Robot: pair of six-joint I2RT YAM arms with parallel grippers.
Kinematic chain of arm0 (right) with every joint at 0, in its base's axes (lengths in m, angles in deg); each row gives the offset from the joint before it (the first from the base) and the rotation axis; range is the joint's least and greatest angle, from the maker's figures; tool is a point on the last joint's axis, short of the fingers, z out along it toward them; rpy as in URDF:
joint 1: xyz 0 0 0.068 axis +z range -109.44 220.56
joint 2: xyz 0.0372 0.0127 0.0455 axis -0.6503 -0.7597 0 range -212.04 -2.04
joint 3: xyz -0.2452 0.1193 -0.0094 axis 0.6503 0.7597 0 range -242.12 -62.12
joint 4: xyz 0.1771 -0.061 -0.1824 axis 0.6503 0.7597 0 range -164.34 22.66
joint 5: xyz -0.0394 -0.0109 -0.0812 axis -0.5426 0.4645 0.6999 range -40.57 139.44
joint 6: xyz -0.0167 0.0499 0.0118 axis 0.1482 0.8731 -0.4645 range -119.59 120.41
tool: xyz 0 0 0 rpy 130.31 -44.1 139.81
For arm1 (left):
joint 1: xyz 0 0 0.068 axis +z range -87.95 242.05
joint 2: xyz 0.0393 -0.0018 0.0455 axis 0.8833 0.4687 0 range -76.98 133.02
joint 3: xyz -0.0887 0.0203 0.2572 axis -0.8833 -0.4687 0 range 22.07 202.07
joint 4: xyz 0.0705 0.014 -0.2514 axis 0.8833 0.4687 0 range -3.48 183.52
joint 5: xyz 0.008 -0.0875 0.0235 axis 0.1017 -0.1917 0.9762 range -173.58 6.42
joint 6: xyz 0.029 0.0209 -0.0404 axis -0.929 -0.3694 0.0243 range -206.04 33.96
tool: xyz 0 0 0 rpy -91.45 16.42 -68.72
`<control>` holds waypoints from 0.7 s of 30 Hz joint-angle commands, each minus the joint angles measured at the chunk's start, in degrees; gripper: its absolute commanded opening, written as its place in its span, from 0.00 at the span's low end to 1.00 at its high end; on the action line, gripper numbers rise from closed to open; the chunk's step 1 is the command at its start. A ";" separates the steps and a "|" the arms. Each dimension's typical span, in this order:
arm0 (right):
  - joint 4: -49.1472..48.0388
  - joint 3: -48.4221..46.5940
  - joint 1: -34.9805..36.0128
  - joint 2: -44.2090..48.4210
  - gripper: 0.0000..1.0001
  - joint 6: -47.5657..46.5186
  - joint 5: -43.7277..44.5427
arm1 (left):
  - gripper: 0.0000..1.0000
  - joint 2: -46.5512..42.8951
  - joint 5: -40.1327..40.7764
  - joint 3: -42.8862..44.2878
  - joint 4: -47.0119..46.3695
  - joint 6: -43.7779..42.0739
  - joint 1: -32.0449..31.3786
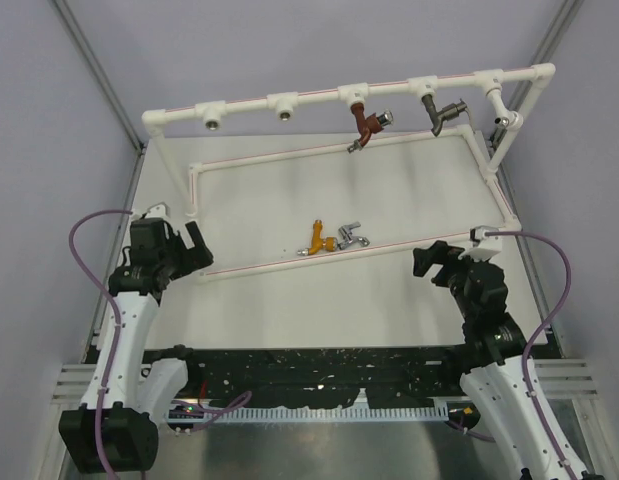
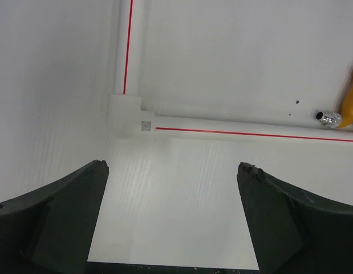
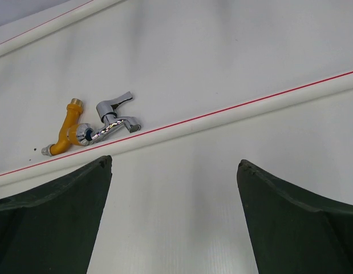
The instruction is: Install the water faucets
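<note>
A pipe frame lies flat on the table, its raised rail along the far edge carrying the third-socket faucet and, to its right, the fourth-socket faucet, while the left loose faucet and the right loose faucet lie touching near the table's centre, just behind the frame's near pipe.

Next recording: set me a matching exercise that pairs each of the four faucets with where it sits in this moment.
Things:
1. red-brown faucet
2. dark grey faucet
3. orange-yellow faucet
4. chrome faucet

Places, as seen from the top view:
A. lying on the table, right one of the loose pair
B. on the raised pipe, fourth socket from the left
C. lying on the table, left one of the loose pair
D. on the raised pipe, third socket from the left

Pairs: 1-D, 2-B, 3-C, 4-A.
</note>
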 commanded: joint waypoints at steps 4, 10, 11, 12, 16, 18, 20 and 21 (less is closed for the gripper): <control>-10.17 3.63 -0.01 2.68 0.95 -2.76 -2.89 | 1.00 6.87 -4.07 2.94 0.65 -1.04 -5.65; -18.60 8.64 0.16 7.95 0.95 -4.33 -11.66 | 0.99 18.20 -2.65 10.40 1.01 -5.16 -17.95; -20.97 9.35 0.07 9.79 0.95 -4.34 -14.56 | 1.00 20.83 -3.96 11.90 1.01 -6.91 -19.45; -22.56 11.53 0.07 10.85 0.95 -3.91 -16.07 | 1.00 23.30 -5.19 13.65 1.62 -7.80 -20.51; -29.96 15.95 0.16 15.95 0.95 -2.40 -20.75 | 1.00 33.49 -6.70 22.26 3.29 -9.21 -23.76; -26.98 14.90 -0.01 16.84 0.95 -2.67 -19.08 | 1.00 37.54 -7.31 25.34 2.94 -9.47 -24.56; -25.83 14.46 0.07 16.49 0.95 -2.58 -19.07 | 1.00 41.23 -7.67 27.90 2.33 -9.74 -24.56; -25.83 14.28 0.16 16.40 0.95 -3.02 -20.21 | 1.00 42.99 -7.58 29.13 1.98 -10.18 -24.65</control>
